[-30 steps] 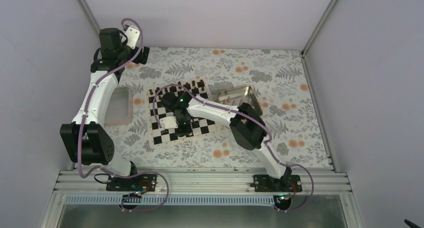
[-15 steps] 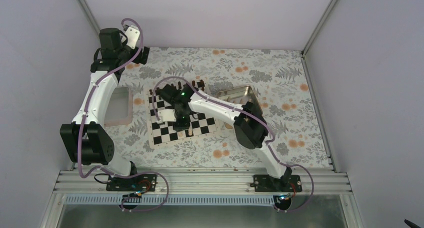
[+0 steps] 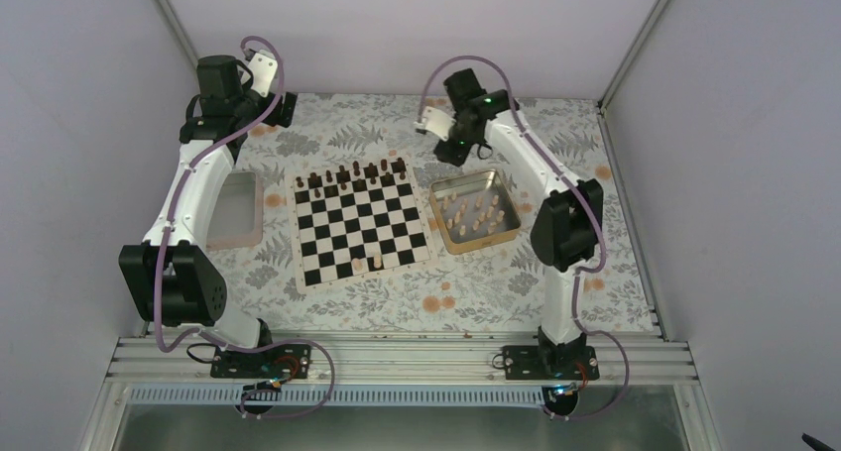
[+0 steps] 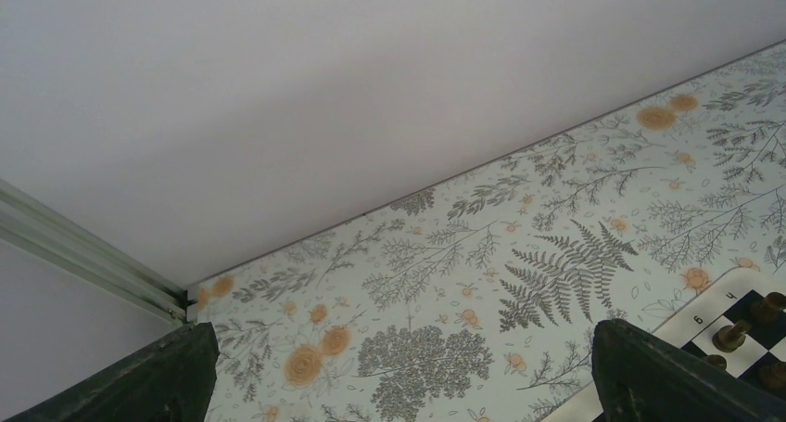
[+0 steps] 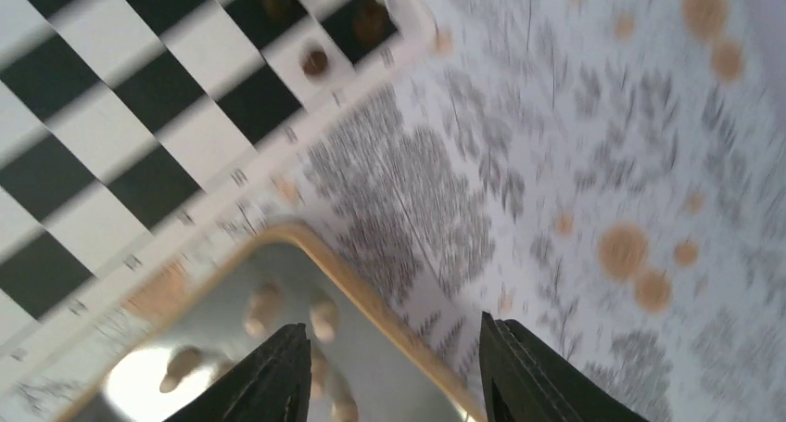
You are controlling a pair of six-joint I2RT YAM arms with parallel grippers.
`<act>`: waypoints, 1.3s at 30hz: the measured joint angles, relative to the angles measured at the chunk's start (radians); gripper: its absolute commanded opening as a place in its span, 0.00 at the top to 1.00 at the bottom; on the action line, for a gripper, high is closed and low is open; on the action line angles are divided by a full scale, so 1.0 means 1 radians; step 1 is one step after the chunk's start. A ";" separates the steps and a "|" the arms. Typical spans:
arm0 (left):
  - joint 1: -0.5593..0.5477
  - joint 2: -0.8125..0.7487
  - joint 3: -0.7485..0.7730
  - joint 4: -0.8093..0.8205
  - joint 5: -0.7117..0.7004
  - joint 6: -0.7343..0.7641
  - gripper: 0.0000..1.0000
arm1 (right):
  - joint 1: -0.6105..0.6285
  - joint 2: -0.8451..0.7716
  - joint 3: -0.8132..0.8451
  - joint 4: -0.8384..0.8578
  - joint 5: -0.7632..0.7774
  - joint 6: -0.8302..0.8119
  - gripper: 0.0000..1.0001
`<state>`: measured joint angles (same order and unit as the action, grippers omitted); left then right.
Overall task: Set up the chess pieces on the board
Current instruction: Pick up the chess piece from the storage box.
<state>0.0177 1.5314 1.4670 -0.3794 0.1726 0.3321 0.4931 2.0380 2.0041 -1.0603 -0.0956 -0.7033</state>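
The board lies mid-table with dark pieces along its far row. Two light tan chess pieces stand on its near row. Several more light pieces lie in the gold tin tray to its right. My right gripper hangs high over the table behind that tray, open and empty. In the right wrist view the right gripper hovers over the tray's corner, with light pieces blurred below. My left gripper is raised at the far left, and in its wrist view the left gripper is open over bare cloth.
A pale-rimmed tray sits left of the board under the left arm. Walls close in the far and side edges. The board's corner with dark pieces shows at the lower right of the left wrist view.
My right arm has lifted off the board's near row and swung back to the far right above the tin tray. A light piece now stands where it was. The left arm has not moved.
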 measured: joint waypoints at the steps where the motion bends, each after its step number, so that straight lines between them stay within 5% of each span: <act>1: 0.000 0.000 0.000 0.000 0.000 0.000 0.00 | -0.026 0.001 -0.020 0.004 0.006 -0.002 0.53; 9: 0.000 0.000 0.000 0.000 -0.003 0.000 0.00 | -0.095 0.023 -0.170 0.014 -0.002 -0.019 0.55; 39: 0.000 0.000 0.000 0.001 -0.004 0.000 0.00 | -0.042 0.097 -0.241 0.031 -0.057 -0.038 0.59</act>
<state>0.0177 1.5314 1.4666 -0.3786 0.1688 0.3321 0.4507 2.1353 1.7630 -1.0298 -0.1528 -0.7414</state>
